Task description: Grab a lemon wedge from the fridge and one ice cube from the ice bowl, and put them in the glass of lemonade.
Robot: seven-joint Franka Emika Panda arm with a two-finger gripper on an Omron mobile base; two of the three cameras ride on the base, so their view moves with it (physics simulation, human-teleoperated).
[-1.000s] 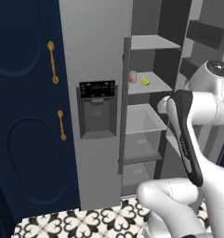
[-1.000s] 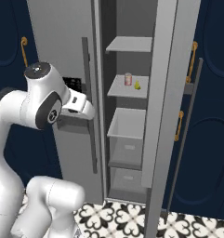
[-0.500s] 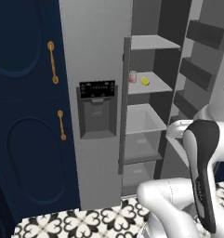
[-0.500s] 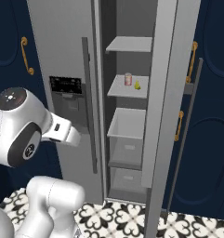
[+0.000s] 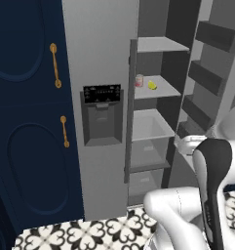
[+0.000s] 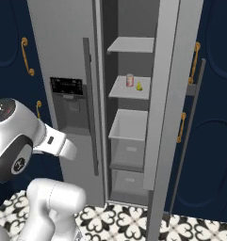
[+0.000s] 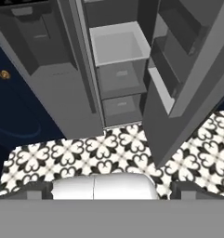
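One lemon wedge [image 5: 152, 85] sits on the open fridge [image 6: 133, 94] shelf beside a small can [image 5: 139, 80], far above my wide-open, empty claw [image 7: 111, 193].

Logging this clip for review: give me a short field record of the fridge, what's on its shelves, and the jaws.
fridge: right door swung open, left door with dispenser shut
lemon wedge: on the second shelf from the top
small can: same shelf, just left of the wedge, apart from it
drawers: below that shelf, top one pale and empty-looking
gripper: jaws wide open, holding nothing, pointing down at the patterned floor before the fridge
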